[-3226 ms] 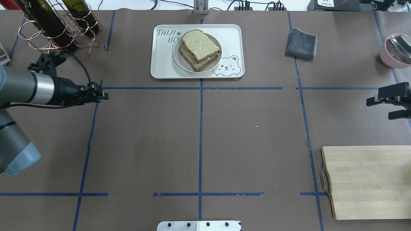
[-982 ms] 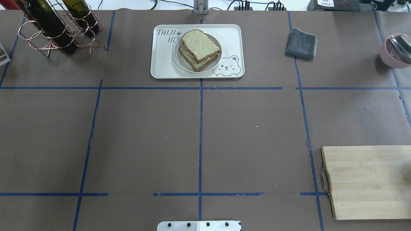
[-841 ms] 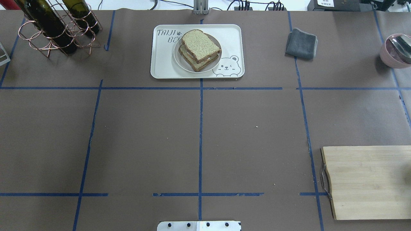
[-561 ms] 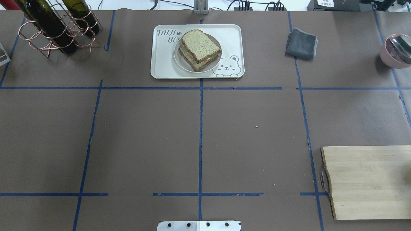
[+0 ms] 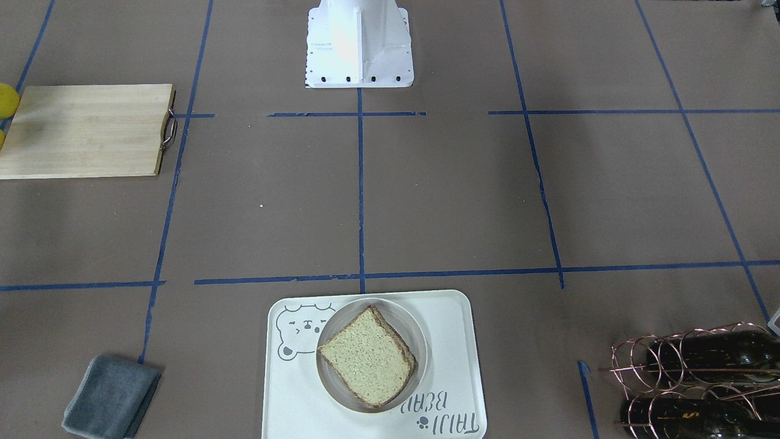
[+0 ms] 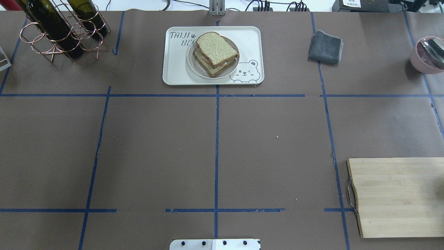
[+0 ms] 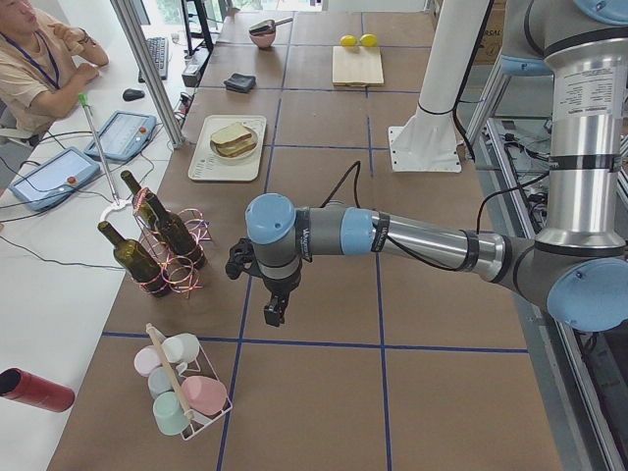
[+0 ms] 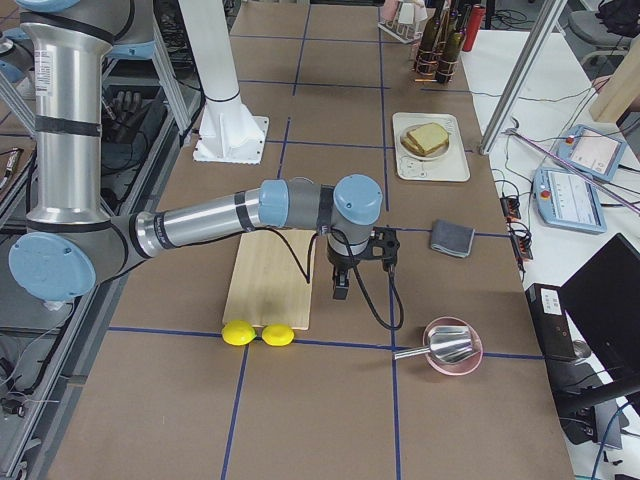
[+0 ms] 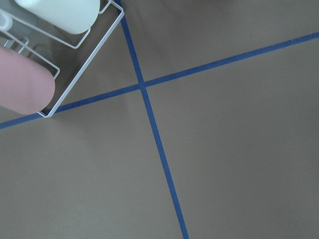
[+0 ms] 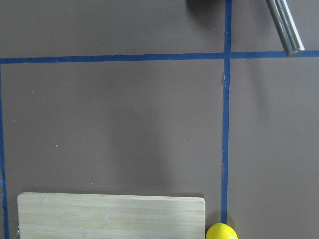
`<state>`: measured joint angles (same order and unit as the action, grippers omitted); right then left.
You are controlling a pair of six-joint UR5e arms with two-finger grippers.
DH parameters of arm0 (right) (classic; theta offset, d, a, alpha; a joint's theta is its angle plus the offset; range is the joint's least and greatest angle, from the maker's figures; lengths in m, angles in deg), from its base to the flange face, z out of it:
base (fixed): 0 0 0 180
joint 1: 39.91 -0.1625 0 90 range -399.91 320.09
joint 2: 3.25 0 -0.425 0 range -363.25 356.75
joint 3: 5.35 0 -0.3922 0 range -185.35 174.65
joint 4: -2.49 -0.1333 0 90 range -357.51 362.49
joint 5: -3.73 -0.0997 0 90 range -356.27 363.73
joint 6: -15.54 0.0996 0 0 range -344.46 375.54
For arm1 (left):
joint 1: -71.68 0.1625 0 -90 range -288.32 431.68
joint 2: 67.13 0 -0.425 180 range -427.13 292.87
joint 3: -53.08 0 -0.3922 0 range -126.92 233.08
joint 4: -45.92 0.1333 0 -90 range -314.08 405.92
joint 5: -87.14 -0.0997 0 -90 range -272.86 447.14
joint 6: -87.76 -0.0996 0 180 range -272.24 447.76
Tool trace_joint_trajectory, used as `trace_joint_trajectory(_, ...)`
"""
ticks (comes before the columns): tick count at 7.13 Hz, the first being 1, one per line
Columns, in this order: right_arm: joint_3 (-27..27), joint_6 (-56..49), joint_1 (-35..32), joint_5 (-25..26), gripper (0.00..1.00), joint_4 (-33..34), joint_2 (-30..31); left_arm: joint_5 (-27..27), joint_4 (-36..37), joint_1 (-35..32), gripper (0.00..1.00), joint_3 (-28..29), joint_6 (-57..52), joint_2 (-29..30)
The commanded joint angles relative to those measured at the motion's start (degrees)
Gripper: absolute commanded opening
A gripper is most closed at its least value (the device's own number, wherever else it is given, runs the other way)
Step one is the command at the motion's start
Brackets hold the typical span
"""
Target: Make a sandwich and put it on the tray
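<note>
The sandwich [image 6: 215, 53], two tan bread slices with dark crust, sits on a small round white plate [image 6: 191, 66] on the cream bear-face tray [image 6: 173, 66] at the table's far middle. It also shows in the front-facing view [image 5: 367, 364]. My left gripper [image 7: 273, 316] points down over bare table near the bottle rack, far from the tray; I cannot tell if it is open. My right gripper [image 8: 340, 292] points down beside the cutting board; I cannot tell its state either. Neither shows in the overhead view.
A copper rack with wine bottles [image 6: 59, 31] stands far left. A grey cloth [image 6: 325, 47] and a pink bowl [image 6: 425, 55] lie far right. A wooden cutting board [image 6: 399, 196] lies near right, two lemons [image 8: 256, 333] past its end. A cup rack [image 7: 182, 392] stands by the left arm.
Both arms, at the overhead view's left and right edges 3.2 s ago, have withdrawn out of that view. Over the last second nothing has moved there.
</note>
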<state>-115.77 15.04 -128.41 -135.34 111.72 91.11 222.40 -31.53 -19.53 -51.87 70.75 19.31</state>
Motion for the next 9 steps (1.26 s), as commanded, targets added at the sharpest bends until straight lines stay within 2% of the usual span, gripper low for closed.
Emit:
trace_joint_trajectory(1,0.0,0.1,0.0,-0.1,1.0,-0.2,0.0,0.3,0.0,-0.1,1.0,-0.2,0.1,-0.3)
trace_joint_trajectory(9,1.5,0.0,0.4,0.3,1.0,-0.6,0.0,0.2,-0.4,0.2,1.0,0.9,0.0,0.1)
